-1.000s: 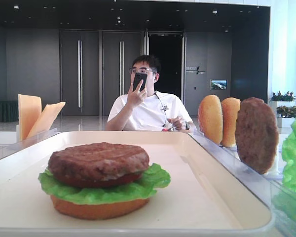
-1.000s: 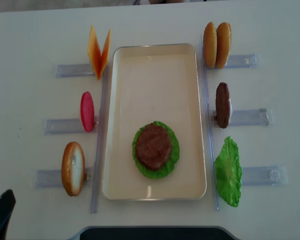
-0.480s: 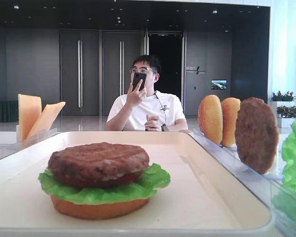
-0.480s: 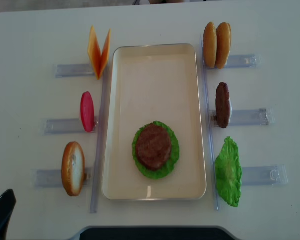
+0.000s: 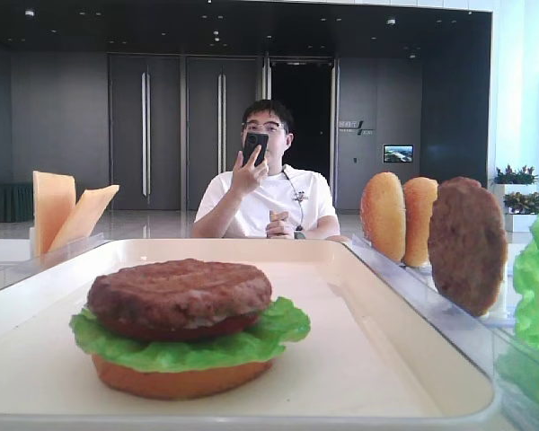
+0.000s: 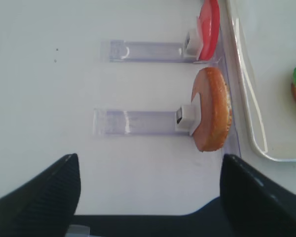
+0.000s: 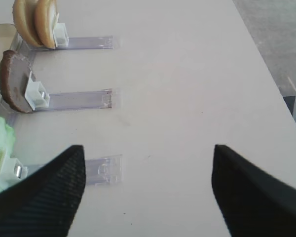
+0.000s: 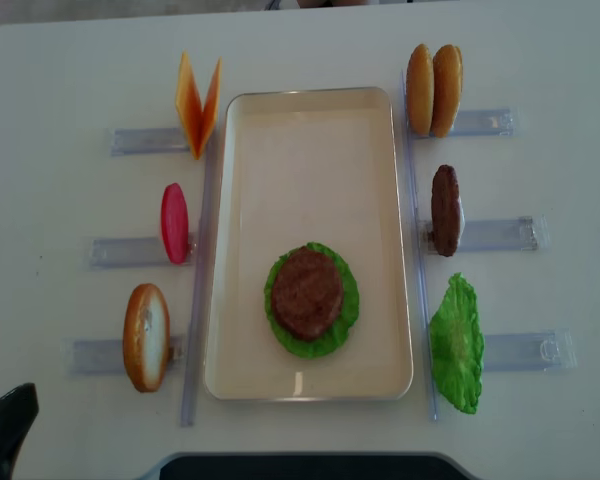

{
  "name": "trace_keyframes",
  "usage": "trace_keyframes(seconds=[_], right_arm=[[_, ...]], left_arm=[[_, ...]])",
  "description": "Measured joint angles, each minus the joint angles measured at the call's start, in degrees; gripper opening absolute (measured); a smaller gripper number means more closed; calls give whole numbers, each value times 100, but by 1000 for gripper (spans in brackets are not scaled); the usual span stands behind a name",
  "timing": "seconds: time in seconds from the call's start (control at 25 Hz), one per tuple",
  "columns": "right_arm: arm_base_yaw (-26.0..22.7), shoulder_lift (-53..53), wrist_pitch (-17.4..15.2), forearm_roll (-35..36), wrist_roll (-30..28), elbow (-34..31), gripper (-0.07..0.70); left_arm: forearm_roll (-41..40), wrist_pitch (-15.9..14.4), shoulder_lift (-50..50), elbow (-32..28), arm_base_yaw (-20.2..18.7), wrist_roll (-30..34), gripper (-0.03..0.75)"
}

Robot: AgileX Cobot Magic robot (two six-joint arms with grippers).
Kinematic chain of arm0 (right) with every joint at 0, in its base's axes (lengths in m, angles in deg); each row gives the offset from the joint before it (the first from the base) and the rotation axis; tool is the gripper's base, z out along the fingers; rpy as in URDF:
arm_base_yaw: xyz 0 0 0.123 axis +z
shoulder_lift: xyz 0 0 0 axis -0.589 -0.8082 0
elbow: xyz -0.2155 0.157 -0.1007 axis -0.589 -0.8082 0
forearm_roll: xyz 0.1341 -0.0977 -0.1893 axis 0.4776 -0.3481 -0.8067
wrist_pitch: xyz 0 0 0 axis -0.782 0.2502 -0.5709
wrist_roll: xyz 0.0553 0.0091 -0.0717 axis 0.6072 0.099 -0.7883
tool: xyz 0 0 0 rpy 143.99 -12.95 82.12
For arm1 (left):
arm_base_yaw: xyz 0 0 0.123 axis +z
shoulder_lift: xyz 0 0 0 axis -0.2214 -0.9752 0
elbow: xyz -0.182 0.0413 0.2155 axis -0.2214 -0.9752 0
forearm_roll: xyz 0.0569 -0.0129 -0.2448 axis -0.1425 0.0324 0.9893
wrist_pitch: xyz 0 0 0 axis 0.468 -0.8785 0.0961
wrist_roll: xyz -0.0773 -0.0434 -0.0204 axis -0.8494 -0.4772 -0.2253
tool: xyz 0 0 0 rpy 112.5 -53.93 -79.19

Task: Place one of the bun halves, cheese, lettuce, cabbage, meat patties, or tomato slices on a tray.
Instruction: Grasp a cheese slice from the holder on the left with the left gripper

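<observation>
Left wrist view shows the left gripper with fingers spread wide, holding nothing, over bare worktop near a bun half standing in its clear rack. The right gripper is likewise spread and empty beside the racks. On the tray sits a stack: bun, lettuce, meat patty. A piece looks placed, so this is likely a pause between picks. Cheese stands off the tray's far left corner; fetching it would call for a reach forward and a pinch across its thin faces.
</observation>
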Motion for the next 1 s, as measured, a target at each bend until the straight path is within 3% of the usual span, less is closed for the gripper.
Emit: trace_keyframes(seconds=[0.16,1.0], right_arm=[[0,0,0,0,0,0,535],[0,0,0,0,0,0,535]], left_arm=[[-158,-284,-357,367,0,0,685],[-257,-315,-3197,1705,0,-110,685]])
